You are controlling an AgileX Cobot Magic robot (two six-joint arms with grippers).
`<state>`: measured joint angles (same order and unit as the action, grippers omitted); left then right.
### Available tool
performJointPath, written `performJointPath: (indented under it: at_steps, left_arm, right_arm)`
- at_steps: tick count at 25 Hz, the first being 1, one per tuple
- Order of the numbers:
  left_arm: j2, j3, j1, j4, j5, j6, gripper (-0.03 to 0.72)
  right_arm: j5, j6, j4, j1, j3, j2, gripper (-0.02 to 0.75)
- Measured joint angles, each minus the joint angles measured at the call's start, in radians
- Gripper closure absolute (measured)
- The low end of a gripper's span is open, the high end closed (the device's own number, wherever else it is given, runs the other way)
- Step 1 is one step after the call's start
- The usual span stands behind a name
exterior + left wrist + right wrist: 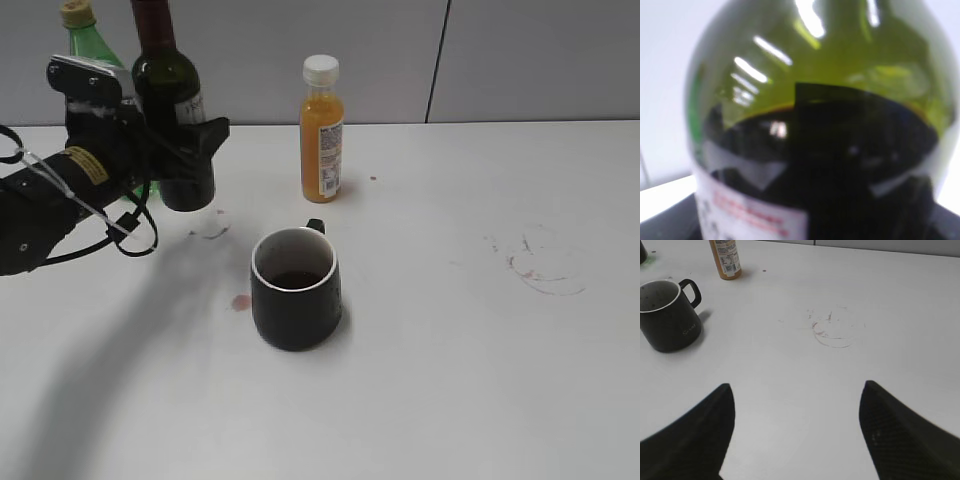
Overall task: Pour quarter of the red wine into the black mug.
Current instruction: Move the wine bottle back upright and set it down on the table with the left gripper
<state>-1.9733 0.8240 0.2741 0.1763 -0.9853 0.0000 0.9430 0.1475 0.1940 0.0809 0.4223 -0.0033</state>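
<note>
glossy dark glass wine bottle (166,75) with paper label, matt black mug (295,287), smooth white table (480,380)

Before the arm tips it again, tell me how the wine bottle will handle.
The wine bottle looks like rigid glass, so probably fragile and slick in the left hand. Wine still fills its lower body in the left wrist view, so likely heavy, with liquid shifting when tilted. Tall and narrow, it may tip if bumped.

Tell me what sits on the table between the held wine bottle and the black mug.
In the exterior view, only bare table with small wine stains separates the red wine from the black mug.
</note>
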Motion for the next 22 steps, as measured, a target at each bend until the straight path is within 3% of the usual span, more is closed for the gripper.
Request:
performJointPath:
  at_steps: [3,8,22]
  left_arm:
    - [-0.046,0.062,0.0,0.063,0.027,-0.04,0.142]
    - [-0.12,0.118,-0.004,0.078,0.035,-0.058,0.142]
    - [-0.253,0.13,-0.007,-0.026,-0.133,-0.009,0.142]
  right_arm:
    - [0.0,0.0,0.0,0.0,0.0,0.0,0.153]
    - [0.0,-0.001,0.0,0.0,0.0,0.0,0.153]
    - [0.0,0.0,0.0,0.0,0.0,0.0,0.153]
